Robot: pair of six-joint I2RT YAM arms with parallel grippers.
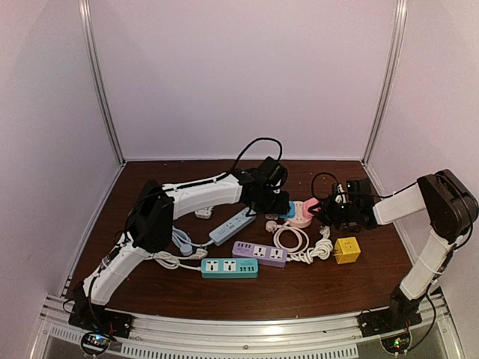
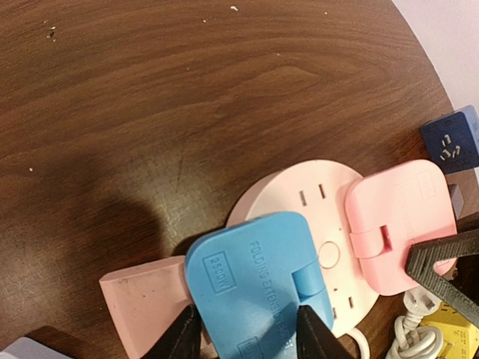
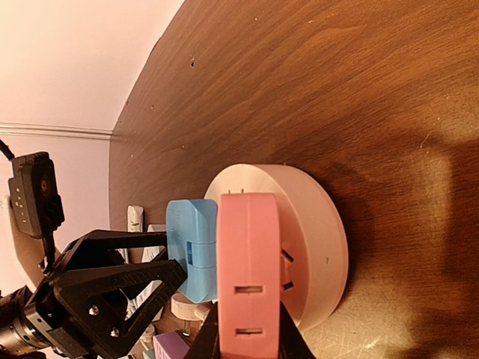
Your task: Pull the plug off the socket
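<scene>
Brown wood table (image 1: 150, 299) fills my overhead view, and both arms reach across it to the middle: the left arm (image 1: 202, 193) from one side, the right arm (image 1: 397, 203) from the other. Between them, flat on the table toward its far side, lies the round pink socket (image 2: 299, 187), the thing I am working on. Two folding plugs stand in its face side by side, a blue plug (image 2: 247, 277) and a pink plug (image 3: 248, 254). My left gripper (image 2: 247, 338) is part open at the blue plug, one finger toward each side of its near end. My right gripper (image 3: 248, 342) is clamped across the pink plug, pinching its flanks.

From the right wrist camera I see a narrow gap between the pink plug and the socket face, with what look like empty slots in that face. I judge that plug is not free, at most partway out. The blue one looks seated flush. As I read it, the right hand's grasping is done and the pull itself remains: one side braces the socket, and the other draws straight away from its face.
</scene>
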